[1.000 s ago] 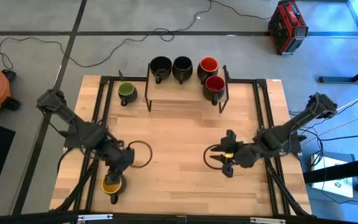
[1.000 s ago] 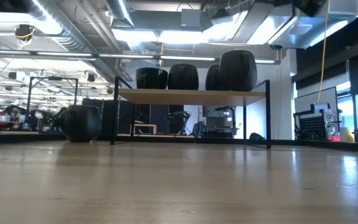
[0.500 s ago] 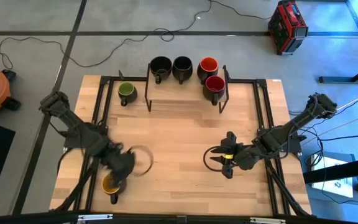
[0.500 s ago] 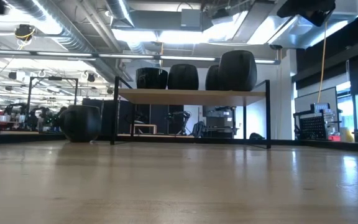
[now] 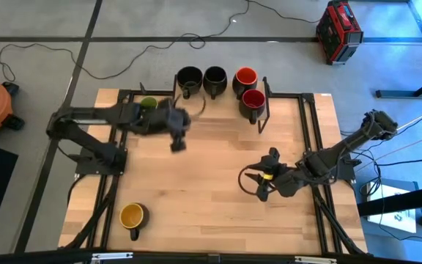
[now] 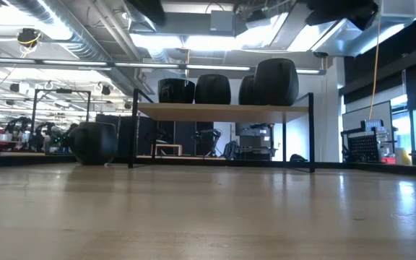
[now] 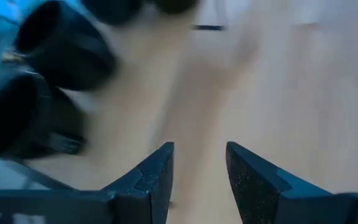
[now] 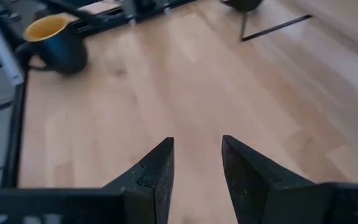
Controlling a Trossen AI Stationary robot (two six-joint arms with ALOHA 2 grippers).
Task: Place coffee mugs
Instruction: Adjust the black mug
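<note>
left hand (image 5: 176,130) spread, empty, over counter (image 5: 211,213) near far-left corner, just beside green mug (image 5: 148,104). two black mugs (image 5: 201,79) and two red mugs (image 5: 249,88) on shelf (image 5: 222,110) at far edge; yellow mug (image 5: 131,216) at near-left corner. judgement: square fingers on one mug wall, clear of handle and neighbours, before pinching. right hand (image 5: 258,183) spread, idle, right of table centre.

Four black round mugs (image 5: 215,81) are set on the raised wooden shelf (image 5: 218,117) at the far edge of the wooden worktop (image 5: 211,183). A fifth mug (image 5: 148,103) stands left of the shelf; a sixth (image 5: 132,218) sits at the near left corner.
</note>
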